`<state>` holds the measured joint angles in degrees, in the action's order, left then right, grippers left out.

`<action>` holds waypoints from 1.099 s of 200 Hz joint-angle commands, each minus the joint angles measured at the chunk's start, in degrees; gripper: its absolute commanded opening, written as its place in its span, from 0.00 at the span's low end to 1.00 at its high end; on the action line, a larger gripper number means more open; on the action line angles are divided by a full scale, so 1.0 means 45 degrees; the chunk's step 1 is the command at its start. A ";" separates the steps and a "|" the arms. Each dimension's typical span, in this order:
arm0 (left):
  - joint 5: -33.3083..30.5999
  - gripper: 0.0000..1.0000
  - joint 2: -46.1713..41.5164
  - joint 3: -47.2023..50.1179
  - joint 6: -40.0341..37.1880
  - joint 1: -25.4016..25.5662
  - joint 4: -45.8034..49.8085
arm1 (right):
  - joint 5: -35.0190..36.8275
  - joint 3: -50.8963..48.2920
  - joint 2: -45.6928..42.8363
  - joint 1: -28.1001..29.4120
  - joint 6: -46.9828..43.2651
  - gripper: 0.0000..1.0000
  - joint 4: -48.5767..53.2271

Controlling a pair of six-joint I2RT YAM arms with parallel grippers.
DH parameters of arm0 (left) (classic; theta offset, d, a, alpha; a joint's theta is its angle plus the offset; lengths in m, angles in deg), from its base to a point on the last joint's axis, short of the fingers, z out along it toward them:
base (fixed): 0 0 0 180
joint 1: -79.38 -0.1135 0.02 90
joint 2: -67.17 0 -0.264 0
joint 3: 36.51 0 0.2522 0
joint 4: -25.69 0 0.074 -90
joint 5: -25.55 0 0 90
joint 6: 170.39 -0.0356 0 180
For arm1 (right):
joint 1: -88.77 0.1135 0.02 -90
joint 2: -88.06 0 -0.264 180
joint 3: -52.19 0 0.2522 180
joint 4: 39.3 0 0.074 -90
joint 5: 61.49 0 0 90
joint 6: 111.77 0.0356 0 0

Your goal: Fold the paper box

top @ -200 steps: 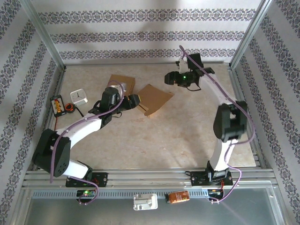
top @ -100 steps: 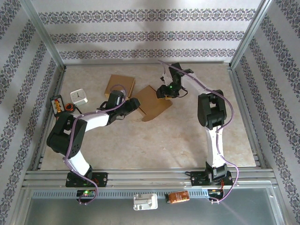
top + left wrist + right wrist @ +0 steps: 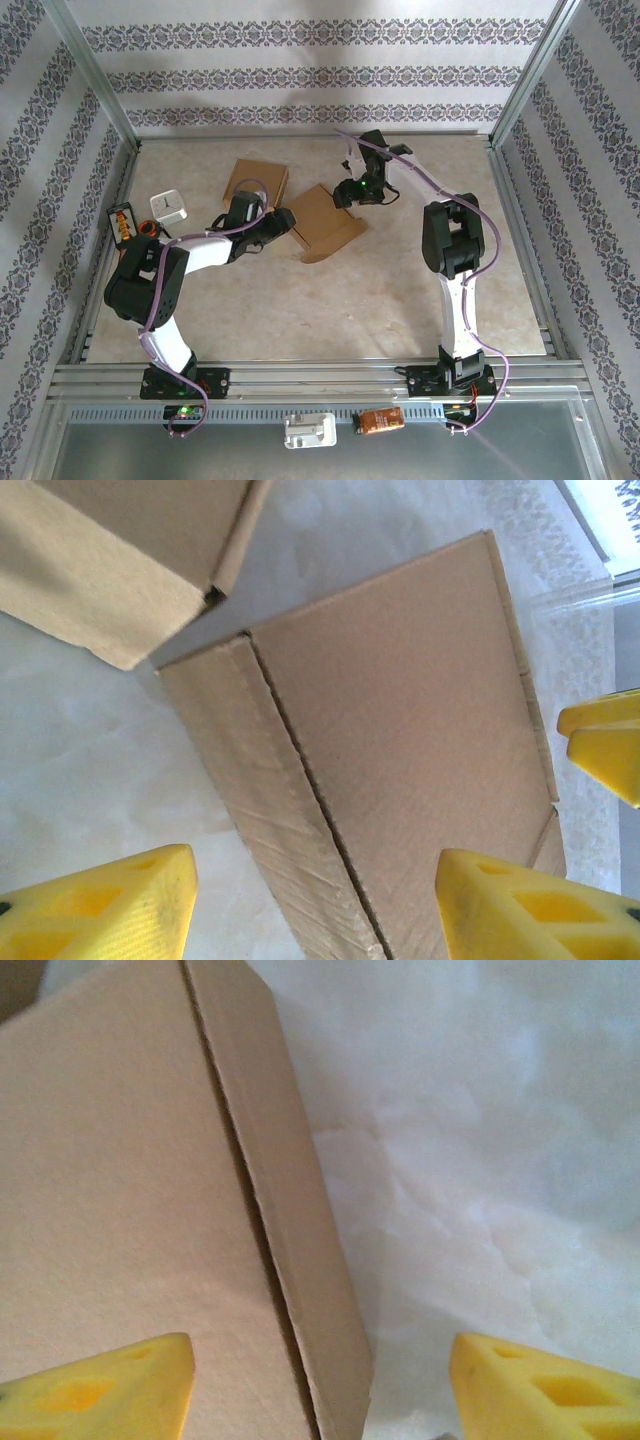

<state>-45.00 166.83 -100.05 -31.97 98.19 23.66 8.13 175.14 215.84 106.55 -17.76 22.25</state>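
Far left of table, top view: an orange-and-black gadget (image 3: 123,222), a white square-faced gadget (image 3: 170,206), a small dark ring (image 3: 148,230). Any lettering on them is too small to read

Left gripper (image 3: 283,222): fingers spread wide, pinching nothing. It sits at the paper box's left edge, just beside it; contact can't be judged. From its wrist camera the yellow fingertips (image 3: 105,905) straddle the card, and a scored crease runs away from the claw, passing between the two tips

Second cardboard piece (image 3: 255,182): behind the left gripper, apart from the box, a strip of bare table between them

Paper box (image 3: 325,222): flat, unfolded, mid-table toward the back, lying between the two claws. Long axis runs diagonally, far-left to near-right. Plain brown card, no print or brand on the faces in view

Right gripper (image 3: 343,194): also spread, holding nothing, hanging over the box's far edge. Its wrist camera shows the narrow side flap (image 3: 285,1210) lying between the fingertips (image 3: 100,1390), crease running away from the claw, bare table to the right of the flap

Judgement: both arms about equally near; the right one is lined up on a flap edge, the left on the main crease. The coming move turns on closing across a crease, not along it

Front rail: a white block (image 3: 310,430) and an orange tag (image 3: 380,420), text unreadable
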 commanded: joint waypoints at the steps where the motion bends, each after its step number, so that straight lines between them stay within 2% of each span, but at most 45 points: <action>1: 0.0269 0.65 0.0060 -0.0348 -0.0176 -0.0320 0.0189 | -0.0651 0.0479 0.0752 0.0072 0.0234 0.58 0.0079; 49: 0.0855 0.68 0.0346 -0.0617 -0.0270 -0.0443 0.0305 | -0.1505 -0.0495 0.1008 -0.0151 0.0629 0.27 -0.0916; 105: 0.1250 0.70 0.0510 -0.0663 0.0255 -0.0534 0.0034 | -0.2671 -0.1727 0.0593 -0.0888 0.0858 0.10 -0.1577; 155: 0.2027 0.74 0.0940 -0.0748 0.1115 -0.0549 -0.1227 | -0.3965 -0.2019 0.0680 -0.1668 0.0788 0.07 -0.1446; 192: 0.2578 0.87 0.2191 -0.1161 0.1919 -0.0557 -0.2691 | -0.4356 -0.1783 0.0968 -0.1843 0.0789 0.07 -0.1187; 220: 0.2835 0.88 0.2866 -0.1143 0.3151 -0.0494 -0.5403 | -0.4320 -0.1825 0.0861 -0.1843 0.0730 0.07 -0.1206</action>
<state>-34.43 176.68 -104.07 -23.56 95.85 12.97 -12.31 167.77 217.59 97.76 -14.19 13.46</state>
